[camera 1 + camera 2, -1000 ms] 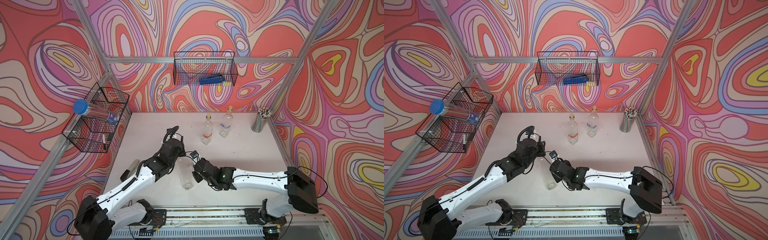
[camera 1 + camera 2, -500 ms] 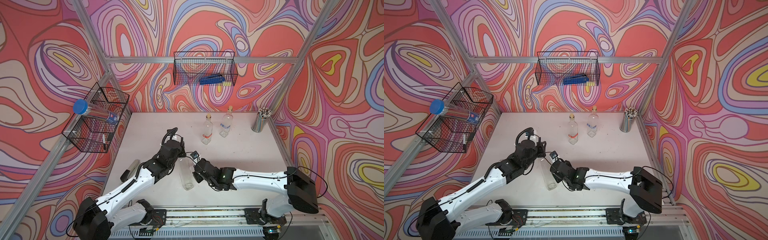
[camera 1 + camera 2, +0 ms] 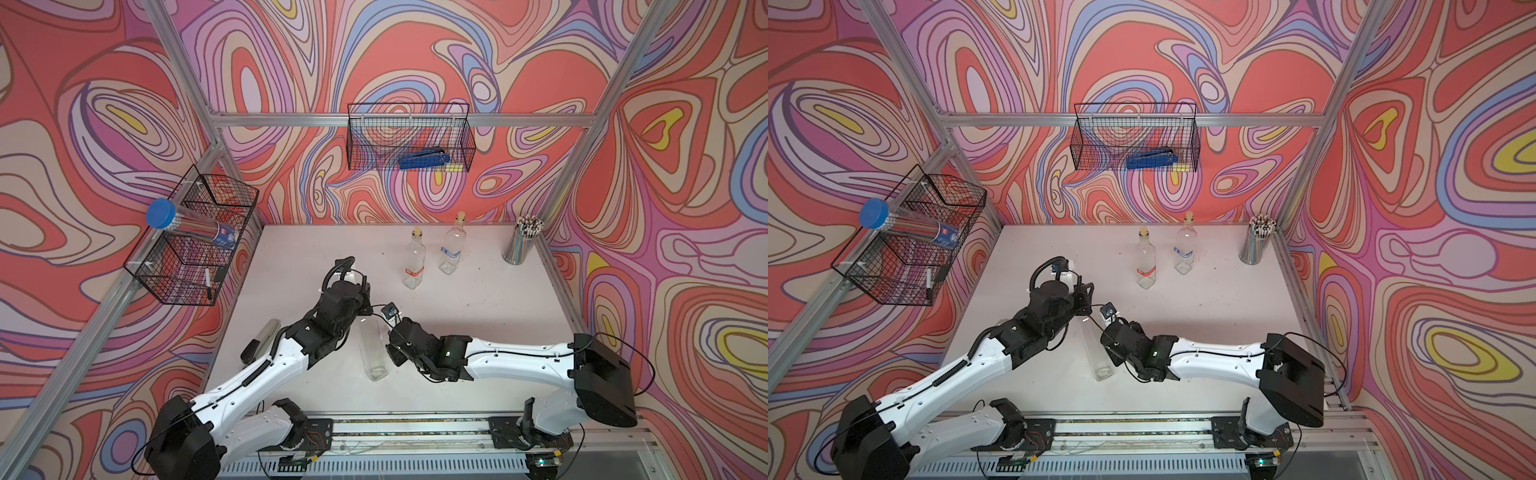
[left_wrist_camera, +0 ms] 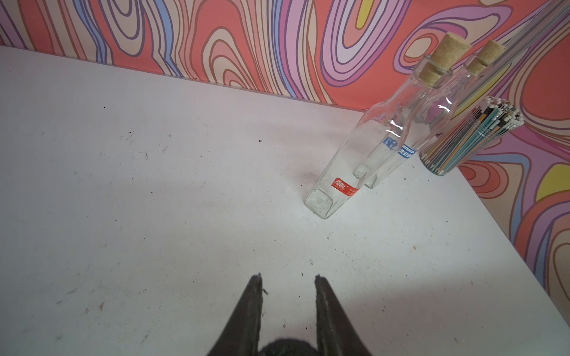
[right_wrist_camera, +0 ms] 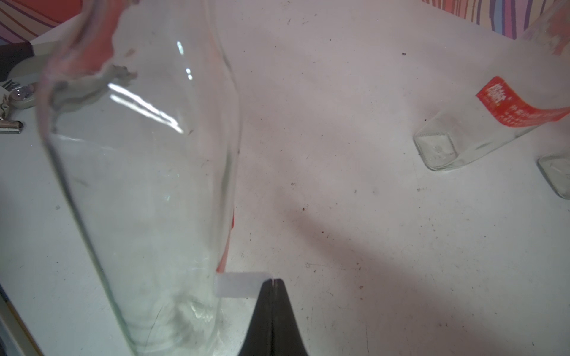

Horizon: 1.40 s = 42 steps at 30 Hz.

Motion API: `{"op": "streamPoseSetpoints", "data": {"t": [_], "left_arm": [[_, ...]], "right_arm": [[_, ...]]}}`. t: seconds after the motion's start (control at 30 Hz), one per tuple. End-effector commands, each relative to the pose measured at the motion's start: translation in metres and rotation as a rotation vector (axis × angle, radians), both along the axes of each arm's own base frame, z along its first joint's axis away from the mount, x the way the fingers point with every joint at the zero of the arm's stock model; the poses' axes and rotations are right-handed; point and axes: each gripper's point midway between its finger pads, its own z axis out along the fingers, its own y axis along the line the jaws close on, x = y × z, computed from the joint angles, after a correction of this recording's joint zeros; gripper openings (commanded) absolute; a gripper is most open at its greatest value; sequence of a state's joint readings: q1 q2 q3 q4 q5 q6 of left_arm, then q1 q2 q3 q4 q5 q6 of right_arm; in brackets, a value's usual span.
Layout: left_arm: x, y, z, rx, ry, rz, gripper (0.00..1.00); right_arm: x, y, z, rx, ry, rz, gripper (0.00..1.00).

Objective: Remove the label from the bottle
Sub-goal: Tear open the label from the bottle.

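Note:
A clear glass bottle [image 3: 374, 353] stands near the table's front middle in both top views. My left gripper [image 3: 362, 309] is at its top; in the left wrist view its jaws [image 4: 288, 277] keep a narrow gap, and the neck itself is hidden low between them. My right gripper [image 5: 274, 280] is shut on the tip of the label [image 5: 237, 285]. The label is a white strip with a red edge, partly peeled off the bottle's [image 5: 138, 185] lower side. In a top view that gripper [image 3: 1108, 340] sits right beside the bottle [image 3: 1098, 353].
Two corked bottles stand further back, one with a red label [image 3: 413, 266] and one with a blue label [image 3: 451, 253]. A cup of pencils [image 3: 519, 245] is in the back right corner. Wire baskets hang on the back wall [image 3: 409, 141] and left wall [image 3: 195, 241]. A grey tool [image 3: 259, 345] lies at the table's left.

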<state>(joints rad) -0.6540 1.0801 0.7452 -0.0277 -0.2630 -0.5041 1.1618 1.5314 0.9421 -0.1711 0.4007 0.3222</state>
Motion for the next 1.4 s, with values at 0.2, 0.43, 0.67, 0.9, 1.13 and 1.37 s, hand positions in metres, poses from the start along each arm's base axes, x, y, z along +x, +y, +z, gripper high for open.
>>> {"op": "streamPoseSetpoints", "data": {"t": [0.2, 0.43, 0.67, 0.9, 1.13, 1.37], "left_arm": [[-0.011, 0.003, -0.015, 0.079, 0.014, -0.044, 0.0], [-0.013, 0.002, -0.015, 0.081, 0.009, -0.061, 0.0], [-0.015, -0.001, -0.013, 0.073, -0.004, -0.085, 0.0], [-0.017, -0.003, -0.012, 0.072, -0.017, -0.108, 0.0], [-0.018, -0.005, -0.011, 0.073, -0.027, -0.126, 0.0], [-0.02, -0.007, -0.013, 0.075, -0.034, -0.147, 0.0]], "right_arm": [[0.008, -0.013, 0.005, -0.021, -0.043, -0.046, 0.0], [0.008, -0.013, 0.006, -0.018, -0.05, -0.047, 0.0], [0.009, -0.014, 0.005, -0.021, -0.054, -0.049, 0.0], [0.01, -0.013, 0.007, -0.02, -0.064, -0.049, 0.0], [0.01, -0.012, 0.007, -0.02, -0.064, -0.047, 0.0], [0.011, -0.012, 0.006, -0.024, -0.066, -0.05, 0.0]]}}
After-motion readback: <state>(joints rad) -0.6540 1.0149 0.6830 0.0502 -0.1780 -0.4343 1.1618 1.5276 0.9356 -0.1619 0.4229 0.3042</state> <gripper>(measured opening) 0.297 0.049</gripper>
